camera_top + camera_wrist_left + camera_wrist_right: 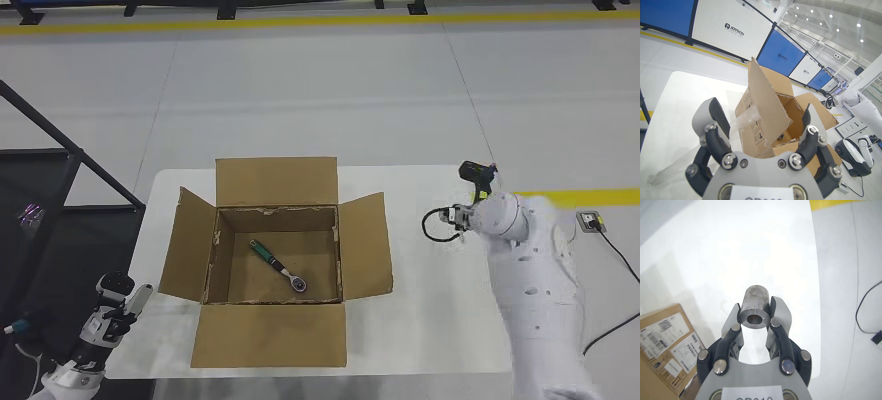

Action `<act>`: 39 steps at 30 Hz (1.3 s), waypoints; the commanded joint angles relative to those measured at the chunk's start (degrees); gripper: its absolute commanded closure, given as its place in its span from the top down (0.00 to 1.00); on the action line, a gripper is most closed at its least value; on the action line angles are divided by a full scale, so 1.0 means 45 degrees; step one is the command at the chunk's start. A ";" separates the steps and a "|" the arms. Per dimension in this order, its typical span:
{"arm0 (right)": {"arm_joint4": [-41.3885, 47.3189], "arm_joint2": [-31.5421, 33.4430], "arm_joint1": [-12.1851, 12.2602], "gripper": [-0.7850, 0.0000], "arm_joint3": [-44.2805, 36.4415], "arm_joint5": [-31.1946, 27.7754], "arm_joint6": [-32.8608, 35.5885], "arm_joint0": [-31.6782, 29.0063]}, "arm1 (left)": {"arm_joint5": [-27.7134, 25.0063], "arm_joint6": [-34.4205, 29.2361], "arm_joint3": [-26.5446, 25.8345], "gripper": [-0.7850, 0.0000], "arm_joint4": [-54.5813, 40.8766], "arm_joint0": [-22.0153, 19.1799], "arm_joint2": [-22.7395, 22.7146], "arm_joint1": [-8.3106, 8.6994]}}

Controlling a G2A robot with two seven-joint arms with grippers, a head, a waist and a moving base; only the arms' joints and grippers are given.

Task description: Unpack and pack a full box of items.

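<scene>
An open cardboard box (278,255) stands mid-table with all its flaps spread out. On its floor lies a ratchet wrench (278,265) with a green handle. My right gripper (755,306) is shut on a grey metal cylinder (756,302) with a bore through its end, held above the white table to the right of the box (662,332). In the top view that gripper (478,175) is near the table's far right part. My left gripper (762,109) is open and holds nothing; it hangs off the table's front left corner (128,292), facing the box (787,106).
The white table (430,320) has bare room right of the box. A strip of clear tape (746,117) hangs from the box's side, and clear film (664,174) lies on the table. A black rack (60,200) stands left; a socket and cable (587,222) lie on the floor right.
</scene>
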 commanded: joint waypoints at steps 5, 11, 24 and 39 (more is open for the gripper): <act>-0.1212 -0.2475 -0.0129 0.00 -1.0234 0.0540 -0.0915 -0.4123 | 0.0000 0.0000 0.0000 1.00 0.0000 0.0000 0.0000 0.0000; -0.3028 -0.5026 -0.0332 0.00 -1.1370 0.1303 -0.2198 -0.4321 | 0.0000 0.0000 0.0000 1.00 0.0000 0.0000 0.0000 0.0000; -0.0596 -0.9015 -0.1495 0.00 -0.3523 0.0277 0.0283 0.0619 | 0.0000 0.0000 0.0000 1.00 0.0000 0.0000 0.0000 0.0000; 0.3627 -1.2729 -0.4612 0.00 0.7441 -0.0138 -0.1129 0.4611 | 0.0000 0.0000 0.0000 1.00 0.0000 0.0000 0.0000 0.0000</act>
